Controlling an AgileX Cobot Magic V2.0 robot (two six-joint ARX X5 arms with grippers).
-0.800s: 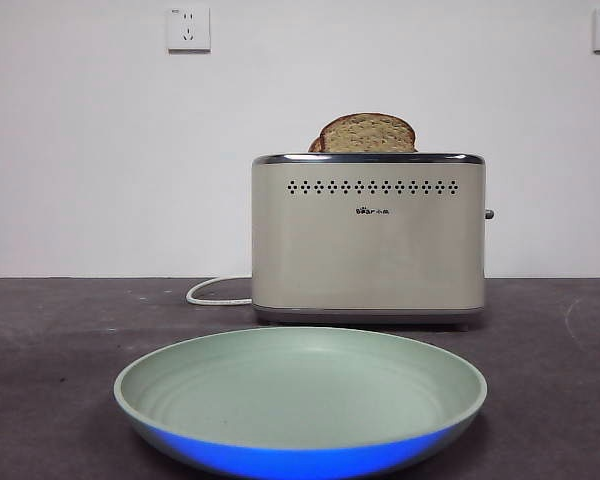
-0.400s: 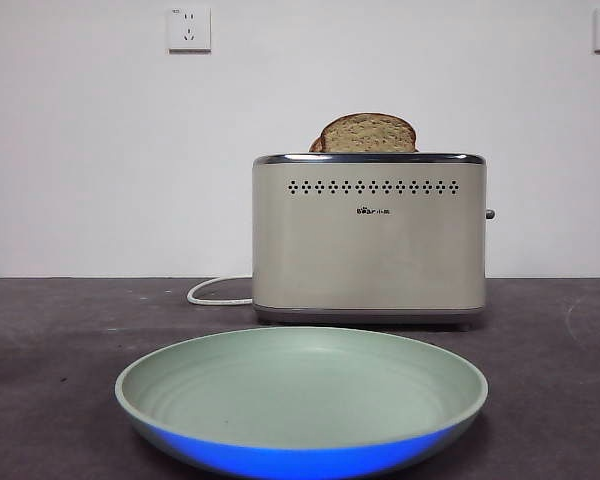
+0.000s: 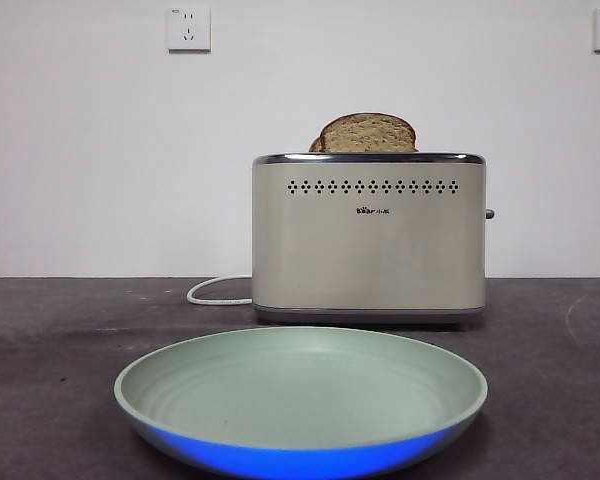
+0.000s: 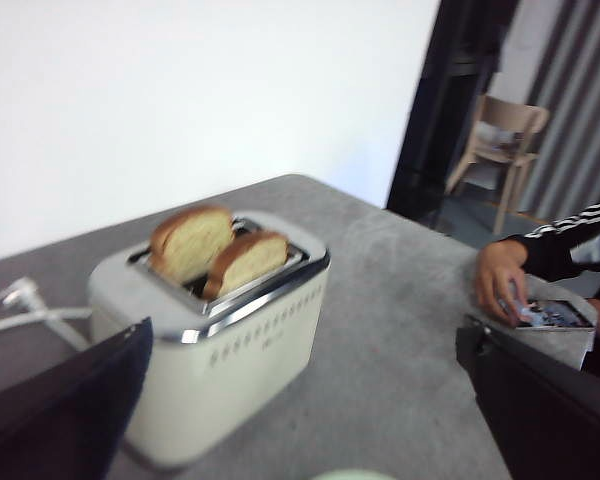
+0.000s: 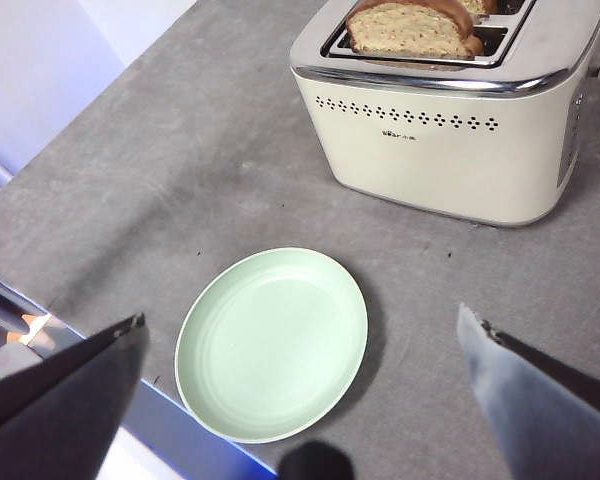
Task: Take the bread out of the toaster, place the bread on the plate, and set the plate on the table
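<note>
**A:** Where does the bread (image 3: 368,133) sit?

**B:** In the toaster (image 3: 369,240), standing upright in the slot nearer the plate (image 3: 300,400), with only its rounded top showing above the chrome rim. Another slice (image 4: 191,243) stands in the slot behind it.

**A:** And which way does its long axis run?

**B:** Along the toaster's length, parallel to the perforated front wall. So jaws would, I judge, have to close across the slice's thickness, from the plate side and the far side.

**A:** Which arm is nearer?

**B:** Hard to call. The left gripper (image 4: 310,400) looks at the toaster from close by, off one end, with the white cord (image 4: 25,318) at the toaster's near end. The right gripper (image 5: 300,385) hangs high above the plate, in front of the toaster. By the look of it the left is closer.

**A:** The jaws?

**B:** Both pairs are spread wide with nothing between them.

**A:** The plate?

**B:** Bare, lying flat on the table (image 3: 50,330) just in front of the toaster, not touching it.
</note>
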